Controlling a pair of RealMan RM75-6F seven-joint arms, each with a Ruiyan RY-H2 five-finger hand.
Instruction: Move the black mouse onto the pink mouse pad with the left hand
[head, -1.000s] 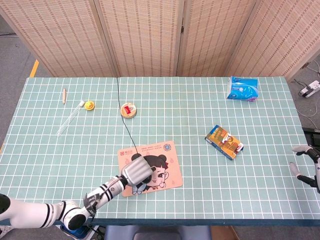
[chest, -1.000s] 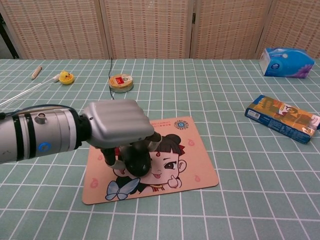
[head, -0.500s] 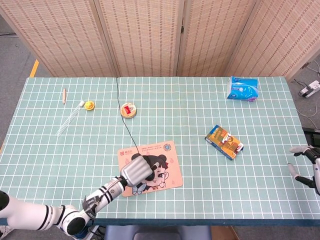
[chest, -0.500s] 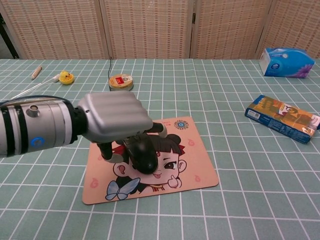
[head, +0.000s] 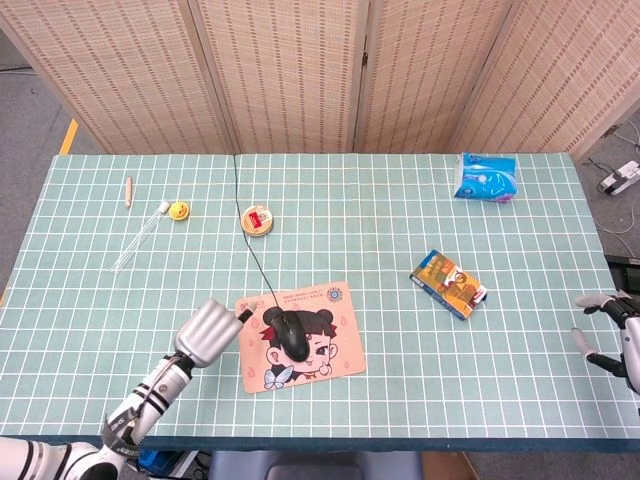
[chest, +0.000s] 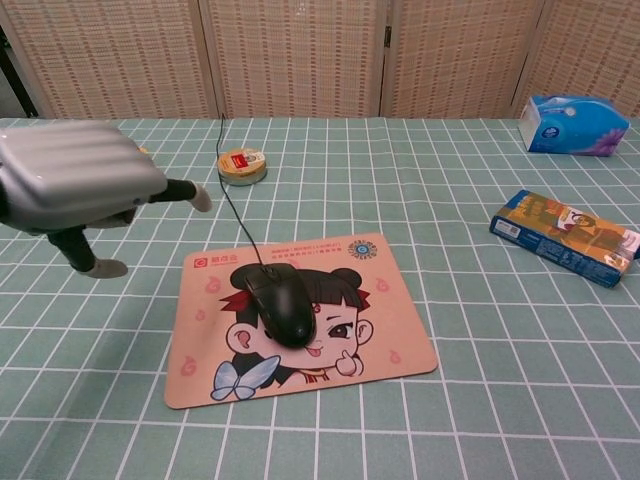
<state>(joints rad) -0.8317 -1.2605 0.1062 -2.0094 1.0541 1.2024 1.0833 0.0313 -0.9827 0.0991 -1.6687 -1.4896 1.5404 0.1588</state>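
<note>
Resting on the pink mouse pad with its long axis running toward the far edge, the black mouse lies just right of the empty, spread-fingered left hand.

The mouse is shiny black plastic, the mouse pad looks smooth, the left hand is dull silver metal, the screen looks woven
</note>
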